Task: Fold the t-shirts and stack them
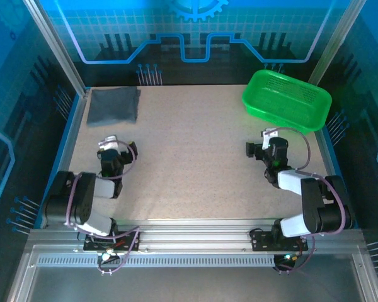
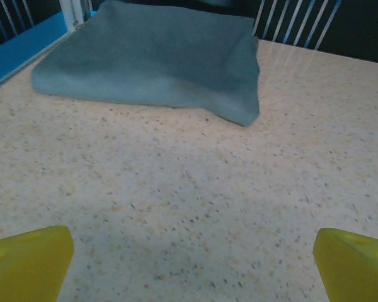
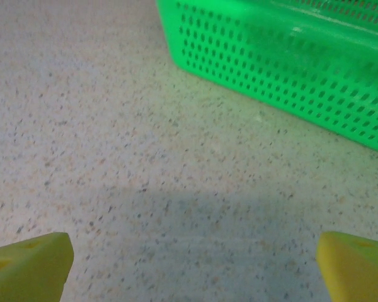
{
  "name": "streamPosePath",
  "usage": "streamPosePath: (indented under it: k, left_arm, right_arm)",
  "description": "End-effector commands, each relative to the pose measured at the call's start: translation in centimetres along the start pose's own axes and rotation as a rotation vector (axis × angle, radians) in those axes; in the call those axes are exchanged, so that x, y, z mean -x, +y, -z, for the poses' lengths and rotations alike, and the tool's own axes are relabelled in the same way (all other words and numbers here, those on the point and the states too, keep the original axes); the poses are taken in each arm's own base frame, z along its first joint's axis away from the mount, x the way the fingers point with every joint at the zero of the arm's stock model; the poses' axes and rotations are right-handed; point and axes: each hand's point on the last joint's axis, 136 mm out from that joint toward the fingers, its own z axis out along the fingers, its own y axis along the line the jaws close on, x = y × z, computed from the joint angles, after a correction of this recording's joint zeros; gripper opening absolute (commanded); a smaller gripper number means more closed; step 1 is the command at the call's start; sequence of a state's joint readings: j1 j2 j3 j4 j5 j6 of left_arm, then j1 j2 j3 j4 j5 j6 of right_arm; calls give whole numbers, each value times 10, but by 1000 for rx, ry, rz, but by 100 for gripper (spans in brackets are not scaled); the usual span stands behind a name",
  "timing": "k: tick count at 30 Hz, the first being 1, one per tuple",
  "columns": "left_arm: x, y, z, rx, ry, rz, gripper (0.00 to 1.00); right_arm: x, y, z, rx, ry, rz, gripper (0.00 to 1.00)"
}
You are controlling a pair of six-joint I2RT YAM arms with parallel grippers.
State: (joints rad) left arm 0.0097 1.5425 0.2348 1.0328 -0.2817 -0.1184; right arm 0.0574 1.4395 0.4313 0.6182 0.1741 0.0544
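Far-left corner of table [image 1: 195,170]: folded dark grey t-shirt [image 1: 113,105], lying flat, 1 near corner lumpy. Left gripper [image 2: 189,270] short of it, not touching, jaws spread, empty. Right gripper [image 3: 189,270] spread, empty, near green mesh basket [image 3: 271,56]. Likely step: tidy stack. Approach low, smooth lumpy corner, avoid dragging bundle. Count: 1 t-shirt bundle, 1 basket, 2 grippers.

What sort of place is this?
Probably a robotics lab test cell: two robot arms bolted to a speckled table, aluminium framing and blue panels around it, with a grey t-shirt and green mesh basket as practice props.
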Motion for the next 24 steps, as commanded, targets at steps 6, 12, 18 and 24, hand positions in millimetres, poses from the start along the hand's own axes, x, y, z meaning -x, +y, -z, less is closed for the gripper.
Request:
streamPosePath:
  k: [6,12,18,24]
  left_arm:
    - [31,-29,-18,-72,-35,-86,99]
    - [31,-30,-17,-60,-40,-93,99]
    - [30,-30,-17,-61,-38,-94,99]
    - [31,-30,-17,-61,-39,-94,99]
  right_arm:
    - [12,8,-6,20,-84,31,100]
    - [12,8,-6,8,-86,39,100]
    - [12,9,-6,9,-86,41,100]
    - [12,9,-6,11,-86,40,100]
